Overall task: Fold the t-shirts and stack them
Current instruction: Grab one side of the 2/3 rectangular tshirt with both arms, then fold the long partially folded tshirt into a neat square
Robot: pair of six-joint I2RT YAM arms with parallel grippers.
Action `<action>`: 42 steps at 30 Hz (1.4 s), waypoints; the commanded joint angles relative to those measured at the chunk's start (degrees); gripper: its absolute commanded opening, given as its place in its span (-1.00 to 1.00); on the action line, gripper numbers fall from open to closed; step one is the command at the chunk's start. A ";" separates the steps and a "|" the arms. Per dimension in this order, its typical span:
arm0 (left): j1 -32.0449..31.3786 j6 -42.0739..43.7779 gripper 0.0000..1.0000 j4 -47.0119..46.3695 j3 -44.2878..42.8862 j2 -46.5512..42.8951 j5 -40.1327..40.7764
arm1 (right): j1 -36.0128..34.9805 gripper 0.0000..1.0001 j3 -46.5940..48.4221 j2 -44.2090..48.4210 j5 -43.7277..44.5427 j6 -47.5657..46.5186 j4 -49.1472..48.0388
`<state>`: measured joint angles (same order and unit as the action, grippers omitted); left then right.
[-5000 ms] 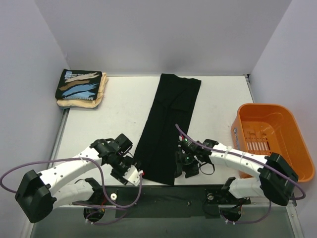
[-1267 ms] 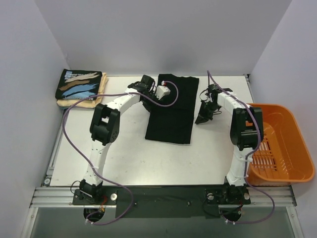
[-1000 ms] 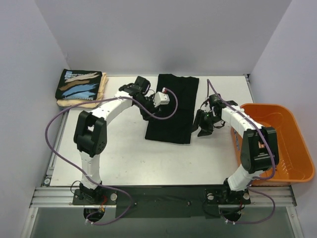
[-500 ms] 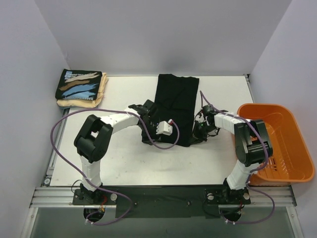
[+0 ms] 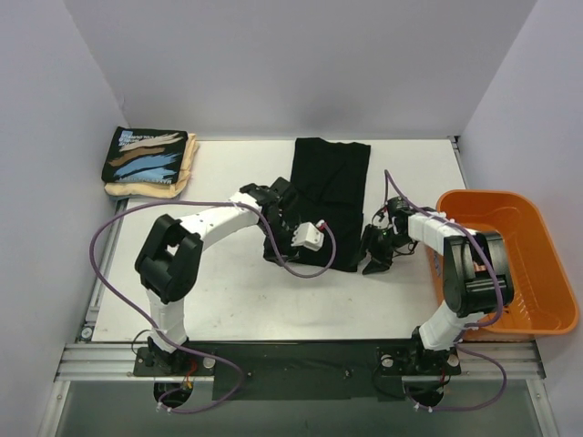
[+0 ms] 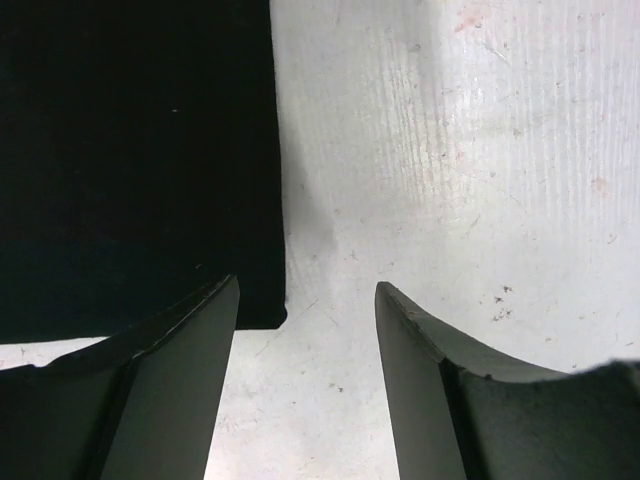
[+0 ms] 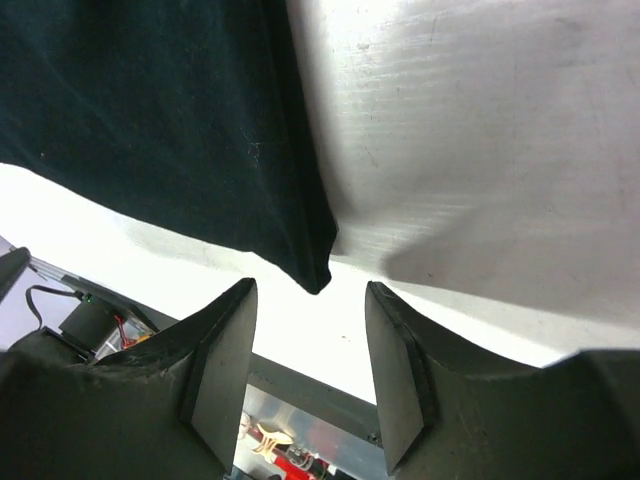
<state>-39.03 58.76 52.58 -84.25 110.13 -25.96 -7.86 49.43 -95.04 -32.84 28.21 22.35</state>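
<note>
The plain black t-shirt lies folded into a short rectangle on the white table. My left gripper is open over its near left corner. In the left wrist view the shirt ends in a corner between my open fingers. My right gripper is open beside the near right corner. In the right wrist view the shirt has its corner tip between the open fingers. Neither gripper holds cloth. The printed black shirt lies folded on the cream shirt at the far left.
The orange plastic basket stands at the right edge, close to my right arm. Purple cables loop from both arms over the table. Grey walls close in the back and both sides.
The long black shirt has been folded shorter, its near end laid over the middle. Both grippers then came back toward me to the new near corners, open.
</note>
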 commanded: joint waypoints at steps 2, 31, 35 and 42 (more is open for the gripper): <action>-0.79 0.39 0.34 -10.71 6.89 -2.81 5.45 | -0.93 -0.13 -1.27 -1.36 -0.65 3.34 -0.10; -4.73 -5.59 -1.00 14.46 8.05 -14.83 5.40 | -8.82 -1.00 -7.50 22.86 -1.09 2.11 18.23; -7.46 3.97 -1.00 33.00 7.08 -21.86 -2.23 | -14.88 -1.00 -6.98 32.17 -3.37 4.74 26.84; -14.15 -2.33 -1.00 37.51 9.54 -32.87 2.40 | -26.86 -1.00 1.27 40.64 -6.00 13.36 37.24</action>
<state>-51.00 57.71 71.72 -74.85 82.02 -24.18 -32.27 45.63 -57.43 -36.77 35.79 49.52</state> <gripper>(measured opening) 0.026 0.018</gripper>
